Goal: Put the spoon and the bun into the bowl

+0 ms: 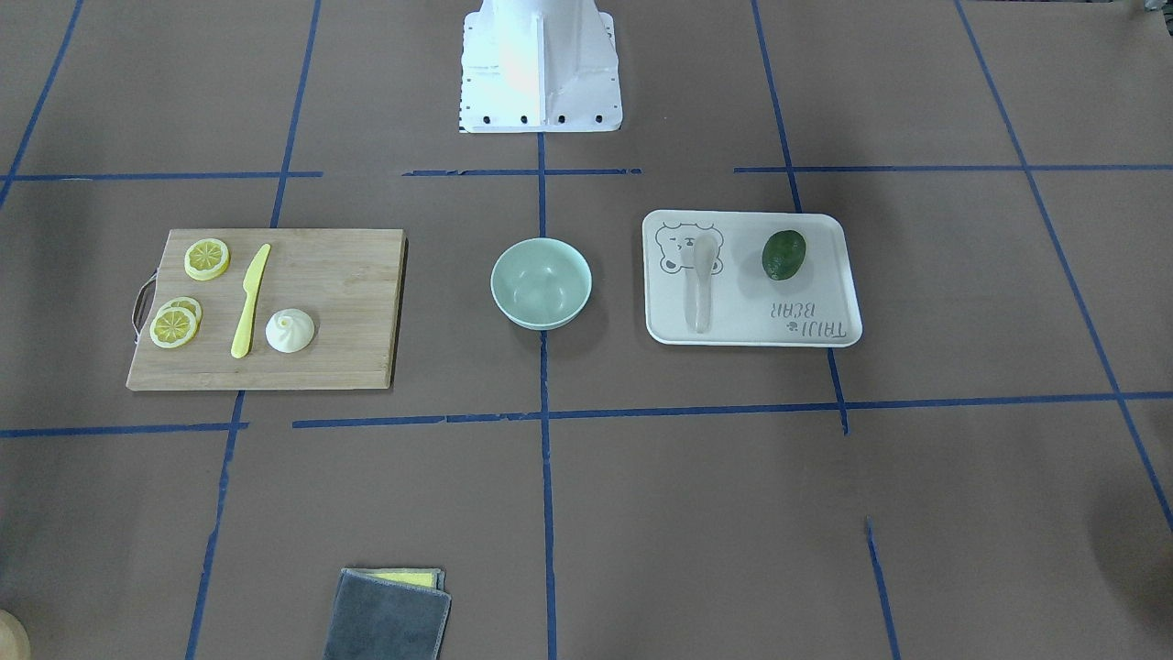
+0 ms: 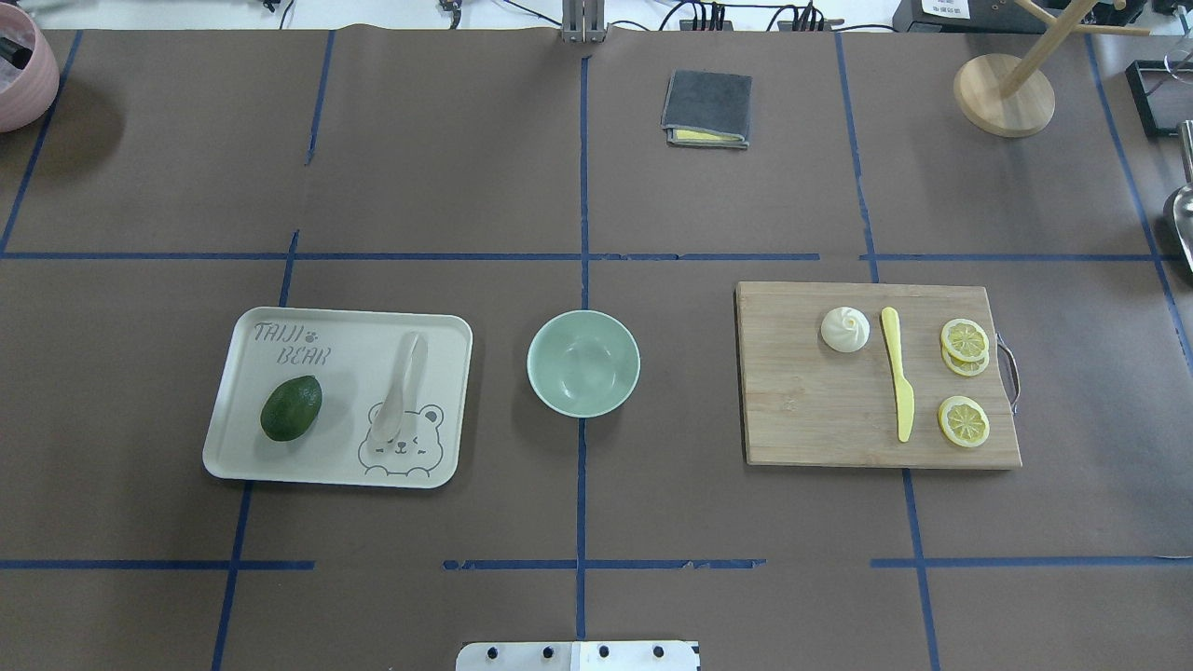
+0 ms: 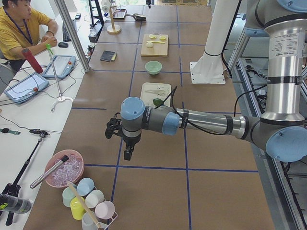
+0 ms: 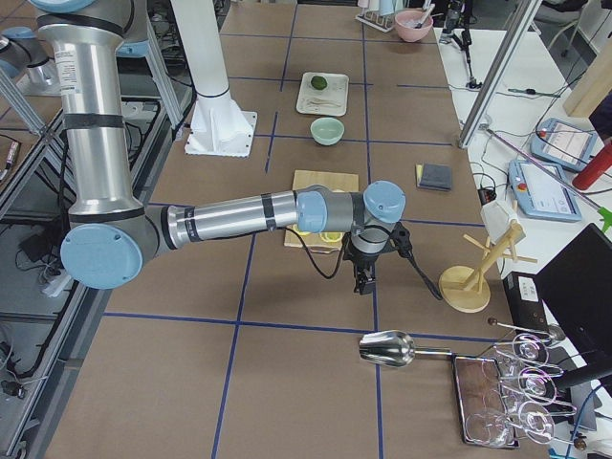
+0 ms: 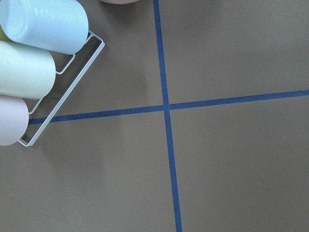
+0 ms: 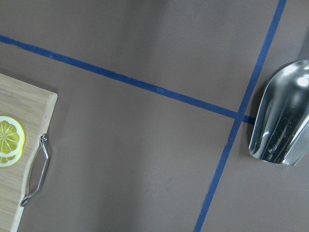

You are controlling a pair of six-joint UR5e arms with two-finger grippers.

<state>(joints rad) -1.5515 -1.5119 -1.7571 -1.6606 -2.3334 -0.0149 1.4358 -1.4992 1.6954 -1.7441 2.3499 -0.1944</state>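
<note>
One bowl, one spoon, one bun, one avocado, one knife, one tray, one board — three lemon slices.

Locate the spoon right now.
Overhead view: the spoon lies on the tray, left of the bowl, partly over the bear drawing, with the avocado on its left.

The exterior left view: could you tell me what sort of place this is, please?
Most likely a robotics lab, not a kitchen: the table is covered in brown paper gridded with blue tape, a man sits beside it with control tablets, and a robot arm reaches over it.
</note>
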